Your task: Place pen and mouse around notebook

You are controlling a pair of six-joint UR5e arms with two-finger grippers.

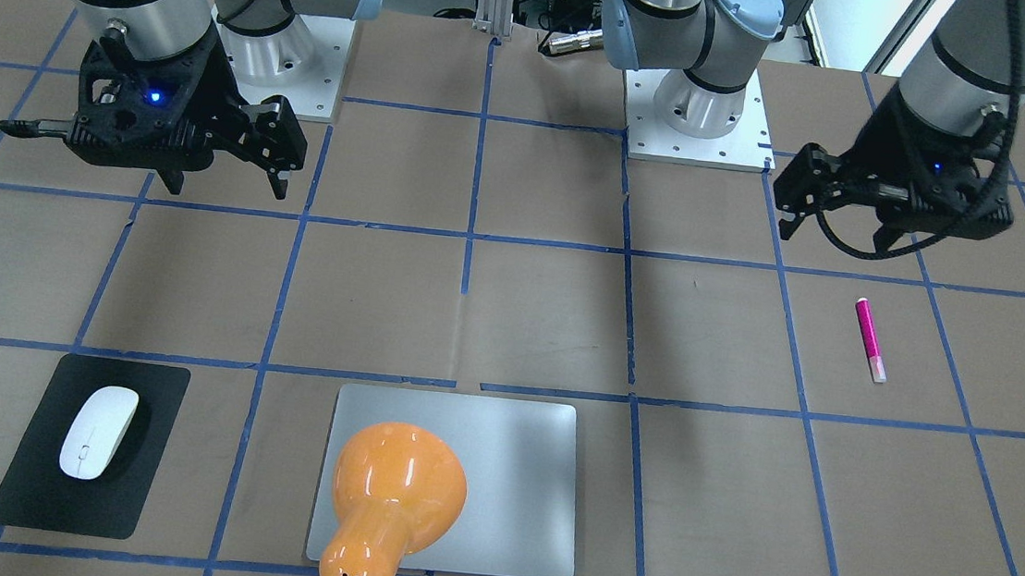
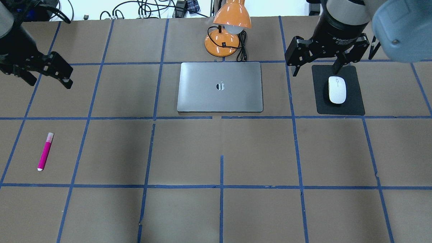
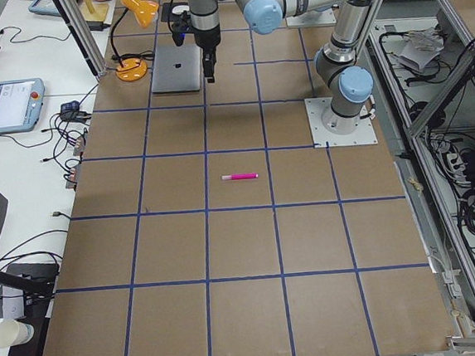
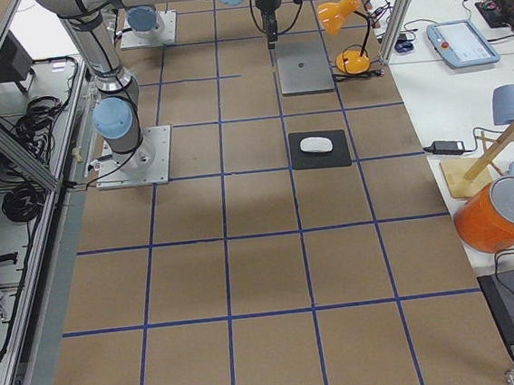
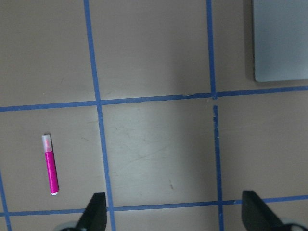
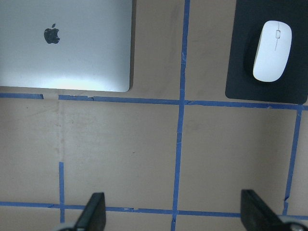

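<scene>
The magenta pen (image 2: pixel 45 152) lies on the brown table far to the left, well apart from the silver notebook (image 2: pixel 220 86) at the back centre. The pen (image 5: pixel 50 165) also shows in the left wrist view, at lower left. To the right of the notebook, the white mouse (image 2: pixel 336 89) rests on a black pad (image 2: pixel 353 104). My left gripper (image 2: pixel 48 80) hangs open and empty above the table, beyond the pen. Just left of the mouse, my right gripper (image 2: pixel 315 71) hovers high, open and empty.
An orange desk lamp (image 2: pixel 230 21) stands behind the notebook, its shade over the notebook's far edge, with cables at the table's back edge. Blue tape lines grid the brown table (image 2: pixel 220 215).
</scene>
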